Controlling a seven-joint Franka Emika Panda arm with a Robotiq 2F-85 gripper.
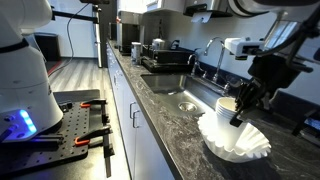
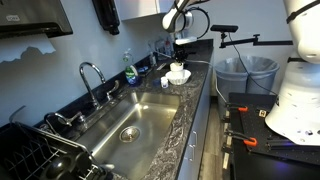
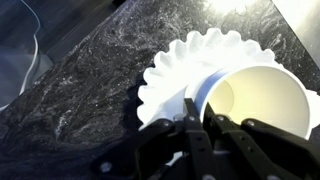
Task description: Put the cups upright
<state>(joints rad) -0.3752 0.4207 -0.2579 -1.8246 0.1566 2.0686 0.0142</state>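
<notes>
Now, gripper: nearly closed, fingers drawn together on the left rim of the cups. Apparently one finger inside the mouth and one outside, pinching the wall. Probably taken there because the rim is the only thin edge on offer.
Cups: white, smooth-walled, tapered. Standing about upright, mouth turned toward the wrist camera, base resting in the bowl. Seen upright in an exterior view.
Count of cups: one stack, one mouth showing. Cannot tell how many are nested inside.
Bowl: one, wide, white, fluted paper, with raised sides standing around the cups. Light enough, by the look of it, to slide or lift along with them.
Counter: dark speckled stone, bearing the bowl.
Sink: one steel basin, nearer in an exterior view, with the cups beyond its far end.
Faucets: two, on the sink's left edge.
Bottles: several, one clear with blue liquid, far left behind the sink, well apart from the cups.
Step in hand, as judged: letting go of the stack, already on its base in the bowl.
</notes>
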